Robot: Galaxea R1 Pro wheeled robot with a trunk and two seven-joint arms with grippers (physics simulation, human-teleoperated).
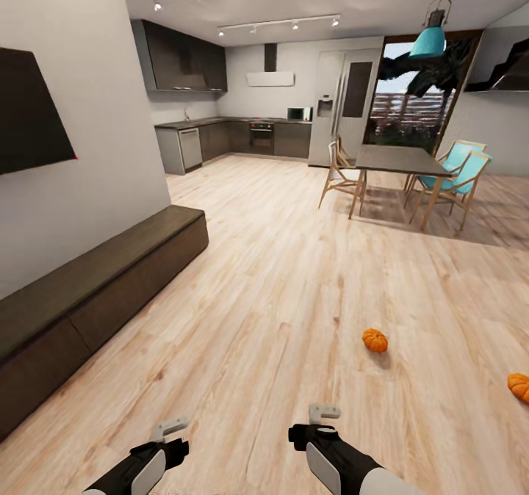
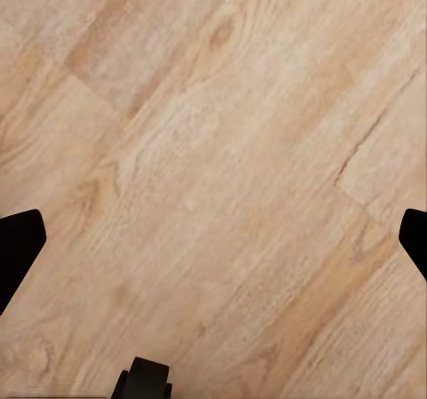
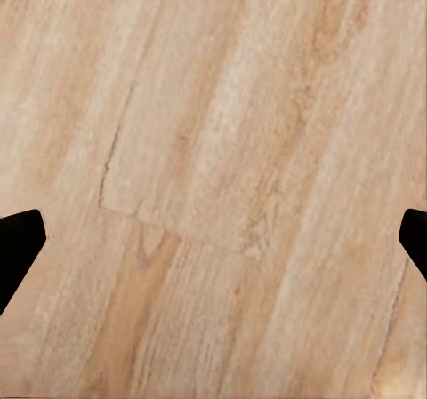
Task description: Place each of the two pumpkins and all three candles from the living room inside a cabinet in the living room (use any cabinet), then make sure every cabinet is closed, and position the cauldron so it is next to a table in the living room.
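Two orange pumpkins lie on the wooden floor ahead to my right, one nearer the middle (image 1: 375, 340) and one at the right edge (image 1: 519, 386). The long low dark-brown cabinet (image 1: 110, 275) runs along the left wall, its fronts shut. My left gripper (image 1: 170, 429) and right gripper (image 1: 323, 413) hang low in front of me, both empty. In the left wrist view the left gripper (image 2: 213, 239) has its dark fingertips (image 2: 18, 248) spread wide over bare floor. The right gripper (image 3: 213, 239) stands open the same way. The candles and the cauldron are out of view.
A dark dining table (image 1: 397, 159) with wooden and turquoise chairs (image 1: 459, 175) stands at the back right. Grey kitchen units (image 1: 242, 136) line the far wall. A dark screen (image 1: 29, 113) hangs on the left wall above the cabinet. Open wooden floor (image 1: 279, 275) lies between.
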